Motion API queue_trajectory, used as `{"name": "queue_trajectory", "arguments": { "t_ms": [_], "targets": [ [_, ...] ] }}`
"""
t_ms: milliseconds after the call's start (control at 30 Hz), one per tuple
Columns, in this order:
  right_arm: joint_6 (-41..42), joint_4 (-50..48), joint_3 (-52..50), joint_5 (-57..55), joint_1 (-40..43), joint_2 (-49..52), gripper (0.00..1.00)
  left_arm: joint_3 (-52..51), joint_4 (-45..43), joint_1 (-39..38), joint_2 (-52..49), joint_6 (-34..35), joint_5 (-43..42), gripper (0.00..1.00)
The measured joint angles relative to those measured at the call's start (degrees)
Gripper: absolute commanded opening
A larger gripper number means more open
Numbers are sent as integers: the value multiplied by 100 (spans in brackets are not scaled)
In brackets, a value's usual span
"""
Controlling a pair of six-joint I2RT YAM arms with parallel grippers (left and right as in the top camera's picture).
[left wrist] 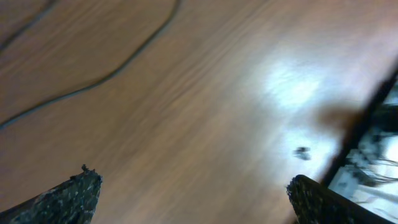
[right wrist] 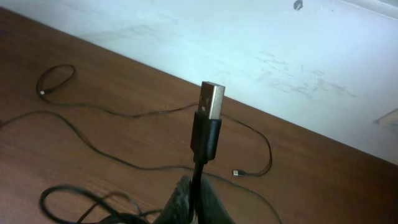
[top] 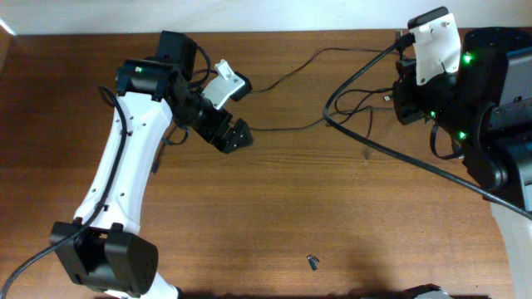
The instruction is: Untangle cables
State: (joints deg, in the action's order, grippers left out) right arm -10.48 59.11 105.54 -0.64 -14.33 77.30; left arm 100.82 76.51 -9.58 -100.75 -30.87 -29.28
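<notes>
Thin black cables (top: pixel 293 126) lie across the far middle of the table and loop together near my right arm. My right gripper (right wrist: pixel 195 200) is shut on one cable (right wrist: pixel 198 171) just below its plug; the black USB plug with a silvery tip (right wrist: pixel 210 107) stands up above the fingers. More cables (right wrist: pixel 93 146) and a small silvery connector (right wrist: pixel 237 173) lie on the wood behind it. In the overhead view the right gripper (top: pixel 402 93) is at the far right. My left gripper (top: pixel 235 134) hangs open over bare wood, to the right of a cable end. In its wrist view, the left gripper (left wrist: pixel 196 196) holds nothing; one cable (left wrist: pixel 124 64) curves beyond.
A thick black robot cord (top: pixel 416 164) sweeps from the table's middle to the right arm. A tiny dark loose piece (top: pixel 313 262) lies near the front edge, also seen as the dark piece (left wrist: pixel 302 152). A white wall (right wrist: pixel 280 50) backs the table.
</notes>
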Motion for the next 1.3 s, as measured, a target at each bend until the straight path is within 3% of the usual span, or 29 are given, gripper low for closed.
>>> {"name": "queue_trajectory", "arguments": {
  "t_ms": [133,433,700,833,967,1100,1300],
  "targets": [
    [212,-168,0,26,0,0,4,0,-44,-337,0,0,-767,99],
    [885,-686,0,299,0,0,4,0,-570,-1381,0,2,-979,99],
    [2422,-857,0,87,275,0,4,0,-1163,-1773,0,33,-874,99],
    [3285,-841,0,44,719,0,4,-2,-2258,-1790,0,1099,-608,99],
    [4286,-841,0,46,1047,98,4,-2,-2671,-2015,0,1858,205,99],
    [5668,-841,0,44,1158,356,4,-2,-2983,-2441,0,2103,732,99],
    [7001,-977,0,42,1158,404,4,-4,-3414,-2800,2,2262,885,99]
  ]
}}
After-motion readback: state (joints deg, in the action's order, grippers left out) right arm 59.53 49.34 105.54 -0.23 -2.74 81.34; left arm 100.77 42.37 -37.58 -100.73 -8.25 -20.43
